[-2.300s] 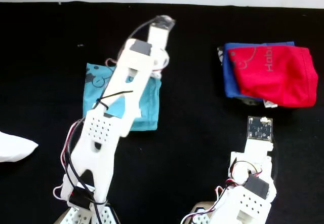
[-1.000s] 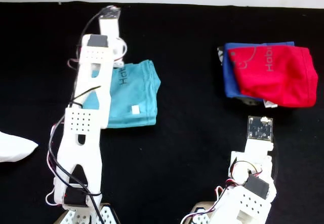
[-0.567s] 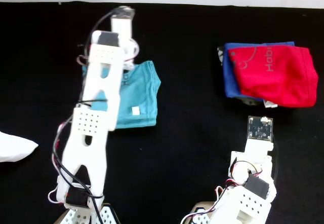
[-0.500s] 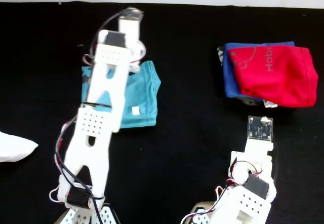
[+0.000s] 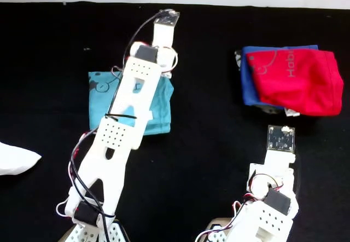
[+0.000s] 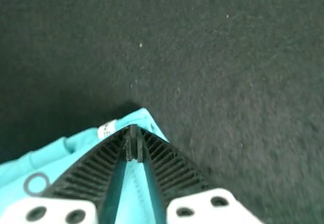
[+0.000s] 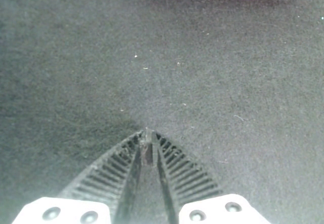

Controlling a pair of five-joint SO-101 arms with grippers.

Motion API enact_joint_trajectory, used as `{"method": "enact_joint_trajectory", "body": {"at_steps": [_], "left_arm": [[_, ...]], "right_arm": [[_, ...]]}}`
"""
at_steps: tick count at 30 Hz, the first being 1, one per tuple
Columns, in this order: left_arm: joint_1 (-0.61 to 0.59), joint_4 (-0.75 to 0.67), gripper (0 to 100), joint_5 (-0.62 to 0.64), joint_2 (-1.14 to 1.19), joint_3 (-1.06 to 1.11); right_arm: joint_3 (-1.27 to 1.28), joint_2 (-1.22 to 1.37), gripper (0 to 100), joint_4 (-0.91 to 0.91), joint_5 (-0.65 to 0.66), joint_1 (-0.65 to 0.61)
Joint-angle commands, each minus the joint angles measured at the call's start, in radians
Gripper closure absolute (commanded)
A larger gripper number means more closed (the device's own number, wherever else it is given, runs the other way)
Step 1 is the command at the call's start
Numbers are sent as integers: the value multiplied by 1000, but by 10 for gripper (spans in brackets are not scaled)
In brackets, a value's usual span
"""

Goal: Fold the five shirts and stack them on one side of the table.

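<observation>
A folded teal shirt [image 5: 158, 108] lies left of the table's middle, partly under my left arm [image 5: 128, 116]. My left gripper [image 6: 132, 132] is shut, its tips at the corner of the teal shirt [image 6: 76, 148] over the black cloth. I cannot tell whether fabric is pinched. At the back right a folded red shirt [image 5: 298, 80] lies on a blue shirt [image 5: 249, 83]. A white shirt [image 5: 16, 157] lies at the left edge. My right gripper [image 7: 147, 145] is shut with nothing in it, above bare black cloth near the front right.
The black cloth [image 5: 219, 143] covers the table. A bit of white fabric [image 5: 291, 112] pokes out under the red and blue stack. The right arm's base [image 5: 270, 203] stands at the front right edge.
My left arm swung left across the teal shirt, then back right to its far right corner. The shirt's outline changed slightly. The right arm has not moved.
</observation>
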Motion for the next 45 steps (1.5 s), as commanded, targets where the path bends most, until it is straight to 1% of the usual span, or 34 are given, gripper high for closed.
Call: {"method": "enact_joint_trajectory", "body": {"at_steps": [1, 4, 8, 11, 15, 19, 24, 25, 28, 30, 32, 37, 38, 40, 42, 45], "left_arm": [[8, -72, 986, -2, -2, -31], [2, -117, 986, -2, 7, -31], [-10, -107, 986, -2, -13, -56], [-25, -18, 986, 0, -62, -142], [-33, 138, 986, 0, -116, -217], [-59, 272, 986, 0, -162, -239], [-94, 516, 986, 0, -231, -237], [-99, 539, 986, 0, -239, -232], [-124, 542, 986, 2, -272, -189], [-125, 546, 988, 3, -315, -99], [-120, 546, 988, 3, -390, 73], [-99, 535, 987, 5, -656, 667], [-91, 511, 987, 5, -702, 773], [-77, 414, 987, 5, -788, 966], [-62, 287, 987, 5, -855, 1135], [-31, 95, 987, 5, -935, 1337]], "right_arm": [[104, -7, 991, -18, 3, 10], [104, -7, 991, -18, 3, 10], [104, -7, 991, -18, 3, 10], [104, -7, 991, -18, 3, 10], [104, -7, 991, -18, 3, 10], [104, -7, 991, -18, 3, 10], [104, -7, 991, -18, 3, 10], [104, -7, 991, -18, 3, 10], [104, -7, 991, -18, 3, 10], [104, -7, 991, -18, 3, 10], [104, -7, 991, -18, 3, 10], [104, -7, 991, -18, 3, 10], [104, -7, 991, -18, 3, 10], [104, -7, 991, -18, 3, 8], [104, -7, 991, -18, 3, 8], [104, -7, 991, -18, 3, 8]]}}
